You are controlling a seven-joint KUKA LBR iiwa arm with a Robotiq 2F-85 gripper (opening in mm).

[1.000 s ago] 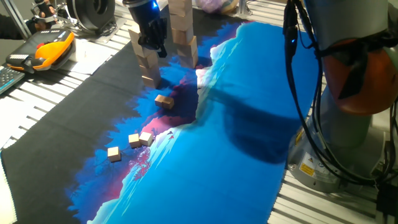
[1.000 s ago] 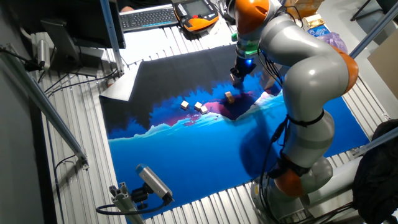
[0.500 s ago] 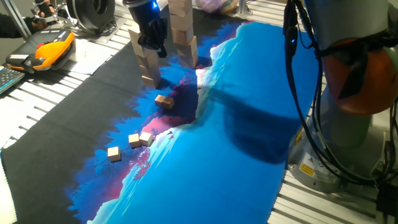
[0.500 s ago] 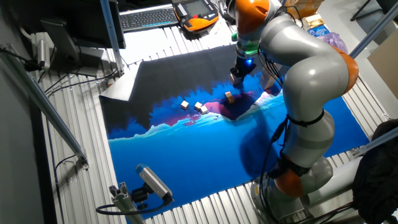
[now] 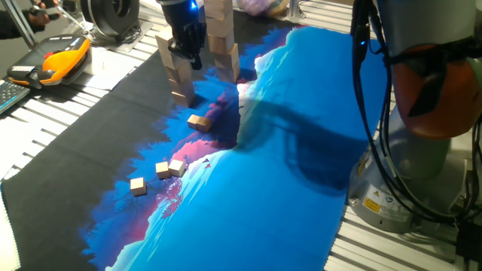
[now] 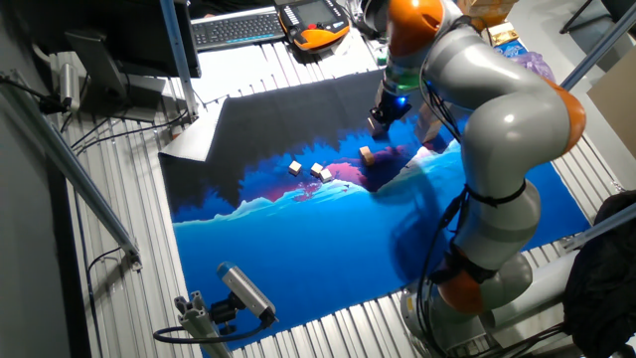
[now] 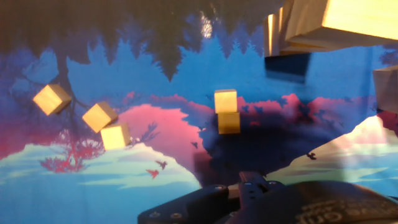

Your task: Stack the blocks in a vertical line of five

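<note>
Three small tan blocks lie loose on the printed mat: one (image 5: 138, 185) at the left and two touching ones (image 5: 162, 170) (image 5: 176, 167). The hand view shows them as a block (image 7: 52, 99) and two more (image 7: 99, 116) (image 7: 115, 136). A further block (image 5: 199, 122) (image 7: 226, 101) sits apart to the right, and in the hand view it lies against another block (image 7: 228, 122). My gripper (image 5: 188, 54) (image 6: 381, 121) hangs above and behind it, shut, with nothing between its dark fingers. The fingers themselves show at the bottom of the hand view.
Two tall towers of larger pale wooden blocks (image 5: 175, 71) (image 5: 224, 45) stand right behind the gripper, and one tower (image 7: 323, 25) fills the hand view's top right. The arm's base (image 5: 422, 113) is at the right. An orange pendant (image 5: 56, 60) lies off the mat at the left.
The gripper has stayed in place, and the arm's elbow has swung right. The blocks have not moved.
</note>
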